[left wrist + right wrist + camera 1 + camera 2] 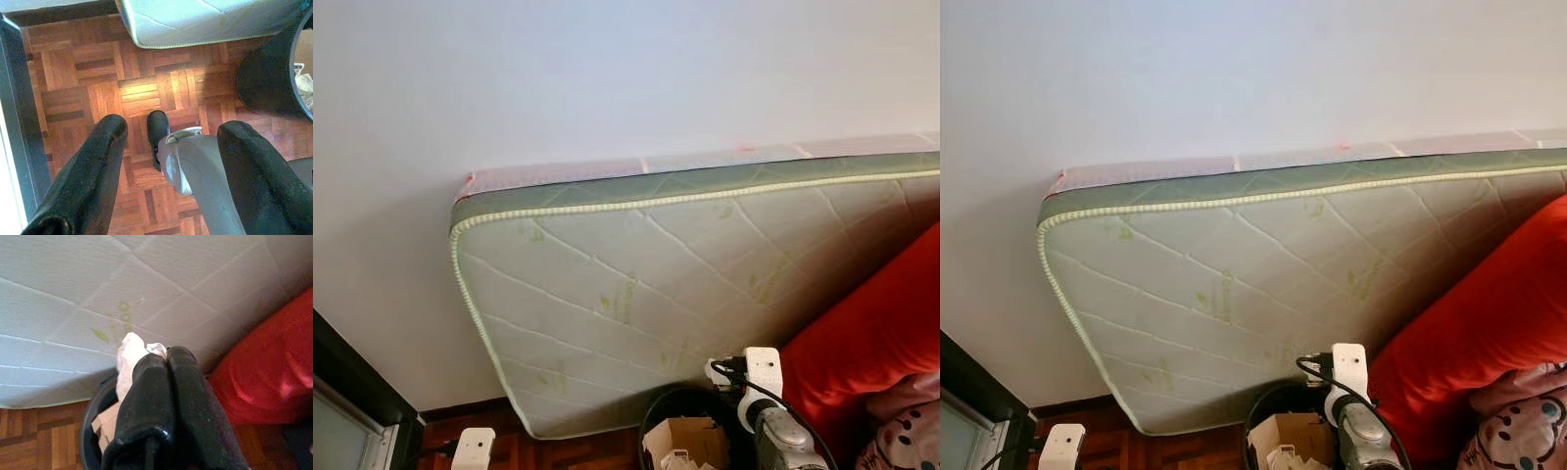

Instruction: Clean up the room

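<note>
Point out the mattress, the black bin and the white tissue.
mattress [636,284], left eye view, quilted face.
black bin [656,406], left eye view, rim.
white tissue [128,357], right wrist view, crumpled end above the shut right end effector.

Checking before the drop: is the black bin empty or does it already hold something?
Not empty: the black bin already holds a cardboard box. Right gripper, shut on a white tissue, is above it.

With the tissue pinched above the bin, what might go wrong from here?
The right end effector grips the white tissue near the black bin's rim, so a release here may drop it onto the wooden floor. The leaning mattress and red cushion crowd the bin, risking a bump.
</note>
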Available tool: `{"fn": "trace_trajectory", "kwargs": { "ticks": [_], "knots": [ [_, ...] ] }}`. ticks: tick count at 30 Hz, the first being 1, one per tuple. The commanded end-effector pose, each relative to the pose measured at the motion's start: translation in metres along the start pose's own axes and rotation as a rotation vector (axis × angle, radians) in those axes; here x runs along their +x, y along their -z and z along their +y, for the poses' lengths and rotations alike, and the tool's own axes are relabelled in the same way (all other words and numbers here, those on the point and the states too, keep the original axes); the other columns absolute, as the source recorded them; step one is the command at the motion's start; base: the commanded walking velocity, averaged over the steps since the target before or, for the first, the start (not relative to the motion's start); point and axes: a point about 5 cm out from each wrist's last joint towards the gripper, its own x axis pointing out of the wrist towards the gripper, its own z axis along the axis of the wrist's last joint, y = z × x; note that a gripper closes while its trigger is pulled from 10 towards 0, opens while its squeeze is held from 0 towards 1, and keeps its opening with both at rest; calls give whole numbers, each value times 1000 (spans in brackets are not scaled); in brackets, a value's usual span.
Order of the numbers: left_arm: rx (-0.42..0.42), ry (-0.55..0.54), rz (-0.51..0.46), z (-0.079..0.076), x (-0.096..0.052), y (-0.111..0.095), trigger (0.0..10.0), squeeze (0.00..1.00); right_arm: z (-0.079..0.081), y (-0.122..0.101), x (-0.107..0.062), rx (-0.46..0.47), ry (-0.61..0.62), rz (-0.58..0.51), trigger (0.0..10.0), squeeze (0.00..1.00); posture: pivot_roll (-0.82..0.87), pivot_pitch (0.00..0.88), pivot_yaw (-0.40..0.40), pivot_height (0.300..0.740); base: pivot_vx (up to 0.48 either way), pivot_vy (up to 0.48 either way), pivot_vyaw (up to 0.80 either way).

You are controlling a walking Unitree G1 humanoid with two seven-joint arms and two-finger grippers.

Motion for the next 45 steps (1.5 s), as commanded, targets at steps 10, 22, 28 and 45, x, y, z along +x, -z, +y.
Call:
{"fn": "trace_trajectory", "kwargs": {
  "ticks": [10,22,28,45],
  "knots": [
    [-7,-1,6,0,0,3,10000,0,-23,-18,2,-24,152,-57,10000,0,4,0,-71,740,0,0,0],
    [-7,-3,9,1,-1,3,10000,0,-30,-11,-1,-86,206,-30,10000,0,11,0,-71,740,0,0,0],
    [-7,-3,11,2,-1,4,10000,0,-32,-9,-2,-89,223,-21,10000,0,11,0,-68,740,0,0,0],
    [-2,-1,13,2,-1,3,10000,0,-35,-5,-3,-84,241,1,10000,671,13,0,-66,740,0,0,0]
  ]
}}
